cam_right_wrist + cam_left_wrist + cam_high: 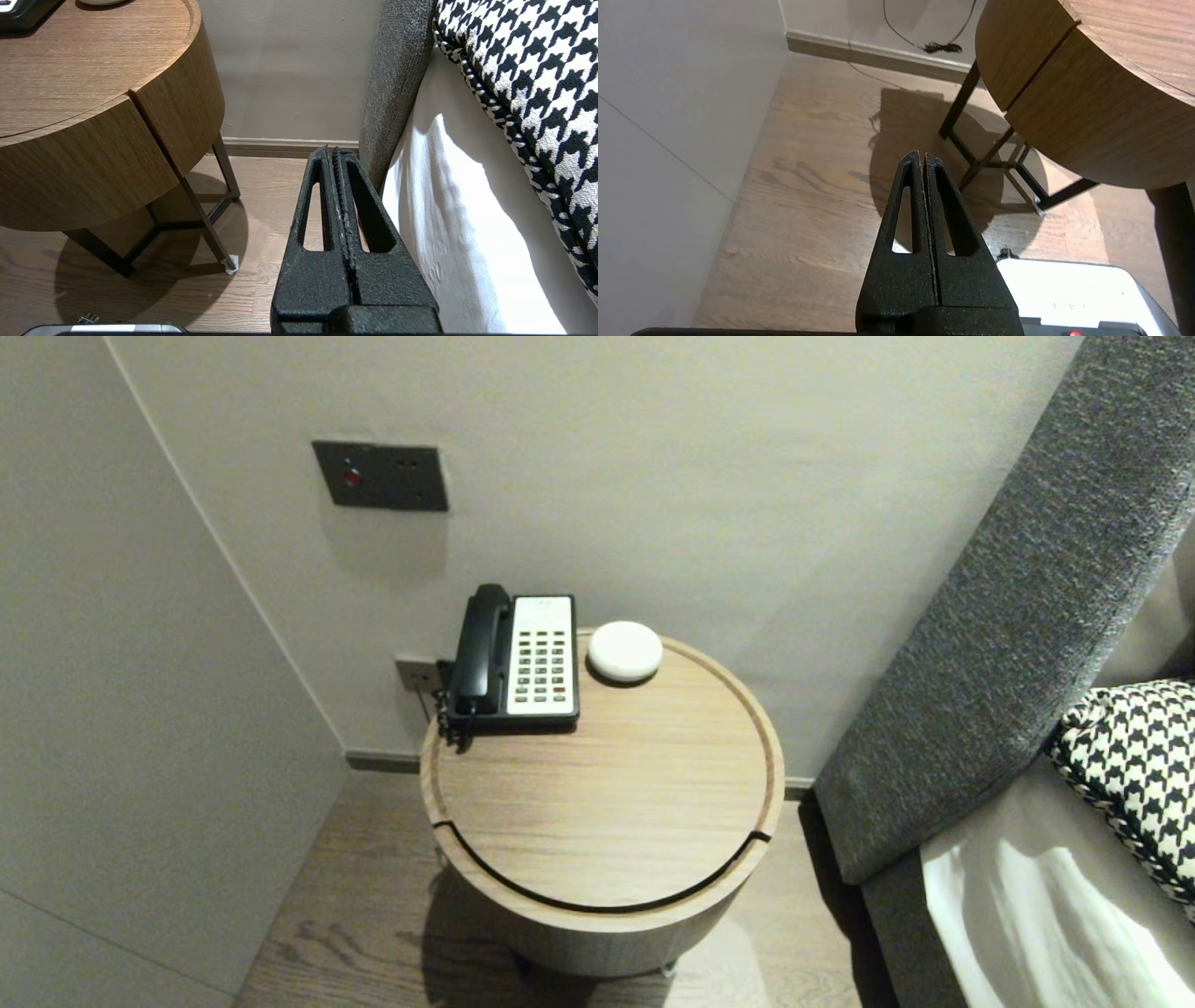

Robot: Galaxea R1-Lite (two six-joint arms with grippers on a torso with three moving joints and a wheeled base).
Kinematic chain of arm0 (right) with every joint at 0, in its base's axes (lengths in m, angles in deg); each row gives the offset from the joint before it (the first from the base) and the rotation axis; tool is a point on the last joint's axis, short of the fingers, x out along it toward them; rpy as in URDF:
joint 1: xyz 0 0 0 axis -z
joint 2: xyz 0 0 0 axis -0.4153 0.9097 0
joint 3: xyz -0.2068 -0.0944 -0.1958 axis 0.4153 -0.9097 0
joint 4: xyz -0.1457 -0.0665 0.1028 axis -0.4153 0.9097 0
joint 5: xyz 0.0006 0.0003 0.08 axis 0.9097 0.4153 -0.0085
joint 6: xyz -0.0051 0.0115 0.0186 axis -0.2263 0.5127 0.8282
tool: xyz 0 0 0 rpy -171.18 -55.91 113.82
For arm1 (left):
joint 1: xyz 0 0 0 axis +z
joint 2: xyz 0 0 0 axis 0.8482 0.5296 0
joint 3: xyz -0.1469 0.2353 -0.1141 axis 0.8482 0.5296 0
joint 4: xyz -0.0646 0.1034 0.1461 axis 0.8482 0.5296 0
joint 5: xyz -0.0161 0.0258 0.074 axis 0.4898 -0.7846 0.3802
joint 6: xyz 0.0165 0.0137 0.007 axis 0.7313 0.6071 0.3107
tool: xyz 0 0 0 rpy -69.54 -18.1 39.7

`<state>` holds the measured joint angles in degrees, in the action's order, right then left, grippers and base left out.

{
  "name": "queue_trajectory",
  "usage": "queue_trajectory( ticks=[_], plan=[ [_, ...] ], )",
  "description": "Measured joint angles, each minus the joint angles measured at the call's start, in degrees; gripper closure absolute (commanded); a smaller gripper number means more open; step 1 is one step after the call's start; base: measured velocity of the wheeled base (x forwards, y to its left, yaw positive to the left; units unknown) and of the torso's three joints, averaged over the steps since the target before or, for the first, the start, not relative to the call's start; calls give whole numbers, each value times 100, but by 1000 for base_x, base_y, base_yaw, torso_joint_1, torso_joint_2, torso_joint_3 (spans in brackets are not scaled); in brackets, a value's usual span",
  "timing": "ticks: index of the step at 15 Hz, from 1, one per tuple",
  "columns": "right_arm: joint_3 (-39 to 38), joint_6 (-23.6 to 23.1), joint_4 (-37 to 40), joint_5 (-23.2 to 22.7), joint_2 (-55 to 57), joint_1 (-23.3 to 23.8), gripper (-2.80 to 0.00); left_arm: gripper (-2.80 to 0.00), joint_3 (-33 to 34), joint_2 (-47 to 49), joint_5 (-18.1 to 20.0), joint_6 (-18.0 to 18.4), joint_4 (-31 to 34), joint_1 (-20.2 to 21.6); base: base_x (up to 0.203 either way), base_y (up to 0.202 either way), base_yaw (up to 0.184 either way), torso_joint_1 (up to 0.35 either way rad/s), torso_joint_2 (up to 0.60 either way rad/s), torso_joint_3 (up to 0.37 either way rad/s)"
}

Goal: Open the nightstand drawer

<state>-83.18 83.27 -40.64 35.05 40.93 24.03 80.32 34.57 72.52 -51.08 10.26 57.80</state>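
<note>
Left gripper (923,156) is hanging low over the wood floor (808,210), fingers pressed together on nothing, near the curved side of the round wooden side table (597,943).

Head view: the table is sitting at frame centre. A black-and-white desk telephone (513,658) is resting at its upper-left edge, and a white puck-shaped device (625,651) is lying just to its right.

Right gripper (332,150) is pointing between the table and the grey headboard (1008,616), likewise closed and empty. A houndstooth pillow (1134,765) is lying at far right.
</note>
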Motion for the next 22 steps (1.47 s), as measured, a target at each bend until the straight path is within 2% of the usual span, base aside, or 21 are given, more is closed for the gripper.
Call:
queue_trajectory(
  ticks=[5, 8, 14, 19, 22],
  plan=[
    [0, 0, 4, 0, 0, 4, 0, 0, -16, -470, -41, 16, 245, 4, 0, 0, 0, 0, 0, 0],
    [0, -2, 4, 0, 0, -1, 0, 0, -63, -803, -334, 32, 378, 4, 0, 0, 0, 0, 0, 0],
    [0, 0, 5, 0, 0, 7, 0, 0, -99, -1183, -539, 74, 440, 4, 0, 0, 0, 0, 0, 0],
    [0, 0, 6, 0, 0, -2, 0, 0, -63, -1216, -530, 113, 336, 4, 0, 0, 0, 0, 0, 0],
    [0, 9, 4, 0, 0, 4, 0, 0, 78, -1218, -486, 265, -215, 4, 0, 0, 0, 0, 0, 0]
  ],
)
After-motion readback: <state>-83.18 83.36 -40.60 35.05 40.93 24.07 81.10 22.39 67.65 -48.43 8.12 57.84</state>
